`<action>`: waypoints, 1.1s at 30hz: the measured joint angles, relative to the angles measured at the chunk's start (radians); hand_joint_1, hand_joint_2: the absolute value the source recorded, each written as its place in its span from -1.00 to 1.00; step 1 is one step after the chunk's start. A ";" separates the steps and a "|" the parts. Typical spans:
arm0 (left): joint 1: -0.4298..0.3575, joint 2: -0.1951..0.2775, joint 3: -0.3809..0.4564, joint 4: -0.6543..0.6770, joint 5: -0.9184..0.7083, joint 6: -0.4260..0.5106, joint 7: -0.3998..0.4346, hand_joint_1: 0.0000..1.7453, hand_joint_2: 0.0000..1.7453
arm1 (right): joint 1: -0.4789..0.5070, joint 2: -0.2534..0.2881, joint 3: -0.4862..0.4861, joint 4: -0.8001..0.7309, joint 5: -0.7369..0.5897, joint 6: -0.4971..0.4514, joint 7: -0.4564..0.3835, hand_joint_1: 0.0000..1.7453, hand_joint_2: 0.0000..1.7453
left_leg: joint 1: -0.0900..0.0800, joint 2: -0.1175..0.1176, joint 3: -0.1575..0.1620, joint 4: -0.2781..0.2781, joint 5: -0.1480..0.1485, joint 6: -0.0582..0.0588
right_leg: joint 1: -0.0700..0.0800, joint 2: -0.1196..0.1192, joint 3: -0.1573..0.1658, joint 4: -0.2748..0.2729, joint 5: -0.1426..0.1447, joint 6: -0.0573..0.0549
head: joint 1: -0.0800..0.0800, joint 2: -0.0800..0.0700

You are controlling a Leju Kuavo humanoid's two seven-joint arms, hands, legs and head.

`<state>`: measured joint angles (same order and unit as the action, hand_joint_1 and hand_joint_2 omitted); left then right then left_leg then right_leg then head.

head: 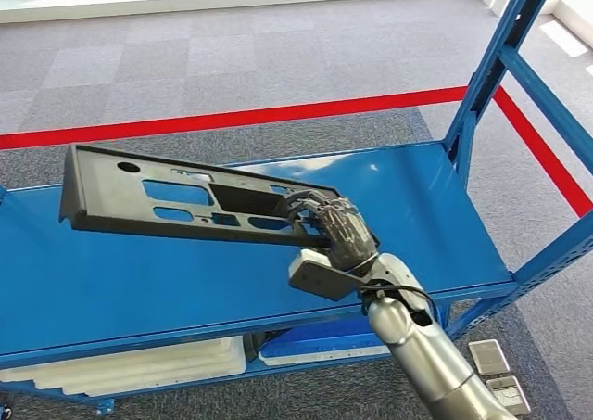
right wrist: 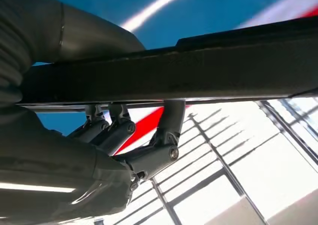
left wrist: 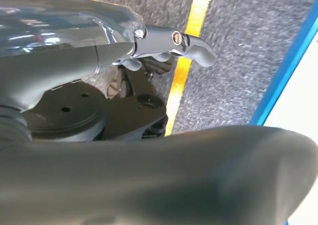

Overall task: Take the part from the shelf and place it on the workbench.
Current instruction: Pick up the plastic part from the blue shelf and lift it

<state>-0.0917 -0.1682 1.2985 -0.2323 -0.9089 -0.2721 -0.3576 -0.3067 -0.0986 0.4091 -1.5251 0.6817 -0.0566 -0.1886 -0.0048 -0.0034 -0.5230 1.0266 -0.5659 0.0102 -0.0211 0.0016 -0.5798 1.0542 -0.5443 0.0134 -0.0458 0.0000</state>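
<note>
Long flat black plastic part (head: 175, 197) with rectangular cut-outs was tilted above the blue metal shelf (head: 434, 225), its 3 o'clock end gripped by right hand (head: 335, 230). Left hand (left wrist: 165, 43): grip indeterminate; fingers partly hidden.

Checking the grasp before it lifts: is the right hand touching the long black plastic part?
Touching. In the head view the right hand wraps its fingers over the long black plastic part's near end.
</note>
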 joint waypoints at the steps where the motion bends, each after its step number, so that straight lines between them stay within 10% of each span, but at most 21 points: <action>1: 0.001 0.000 -0.003 0.000 -0.003 0.001 -0.010 -1.00 1.00 | 0.011 -0.003 -0.029 -0.037 -0.049 0.016 -0.019 1.00 1.00 | 0.000 0.000 0.000 0.000 0.000 0.000 | 0.000 0.000 0.000 0.000 0.000 0.000 | 0.000 0.000; 24: 0.001 0.000 -0.037 0.000 -0.034 0.034 -0.015 -1.00 1.00 | 0.104 0.041 -0.228 -0.366 -0.891 0.406 -0.157 1.00 1.00 | 0.000 0.000 0.000 0.000 0.000 0.000 | 0.000 0.000 0.000 0.000 0.000 0.000 | 0.000 0.000; 33: 0.001 0.000 -0.045 0.000 -0.043 0.051 -0.028 -1.00 1.00 | 0.163 0.053 -0.187 -0.358 -0.961 0.434 -0.152 1.00 1.00 | 0.000 0.000 0.000 0.000 0.000 0.000 | 0.000 0.000 0.000 0.000 0.000 0.000 | 0.000 0.000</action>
<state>-0.0910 -0.1682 1.2539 -0.2323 -0.9519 -0.2214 -0.3858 -0.1442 -0.0458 0.2220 -1.8832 -0.2794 0.3770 -0.3410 -0.0048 -0.0034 -0.5234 1.0265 -0.5661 0.0102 -0.0214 0.0016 -0.5796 1.0540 -0.5446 0.0137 -0.0458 -0.0002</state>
